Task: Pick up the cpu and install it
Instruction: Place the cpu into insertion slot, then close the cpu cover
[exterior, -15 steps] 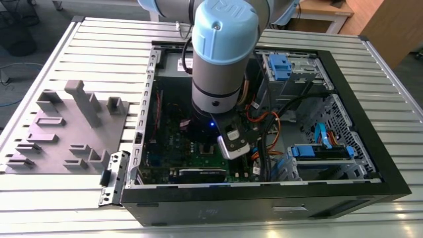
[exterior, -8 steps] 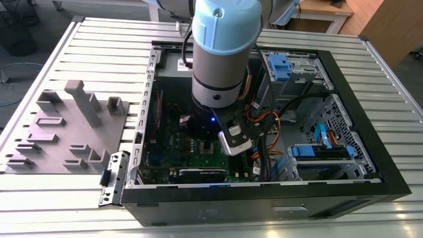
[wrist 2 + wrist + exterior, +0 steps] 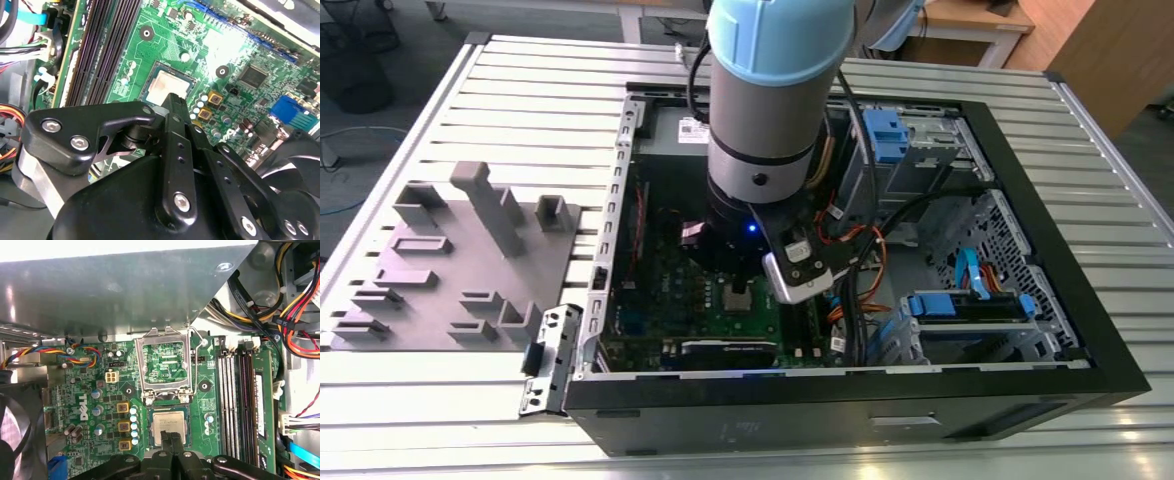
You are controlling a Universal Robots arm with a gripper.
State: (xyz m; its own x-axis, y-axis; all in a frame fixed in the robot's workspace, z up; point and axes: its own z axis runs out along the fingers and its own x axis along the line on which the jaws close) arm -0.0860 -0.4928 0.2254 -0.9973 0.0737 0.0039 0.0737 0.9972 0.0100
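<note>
- Small flat square cpu with a dull silver-grey metal top (image 3: 167,424) lying level in its socket near the middle of the green circuit board (image 3: 200,407), just beside the long dark memory slots (image 3: 240,395).
- Black claw (image 3: 172,439) poised over one edge of the cpu, fingers pinched narrow, nothing seen between them; touching or just above, cannot tell.
- Judged: pick-up and seating done.
- Shiny rectangular metal frame with a hollow middle (image 3: 141,365) hinged open beside the socket, not yet clamped over the cpu; installation apparently unfinished.
</note>
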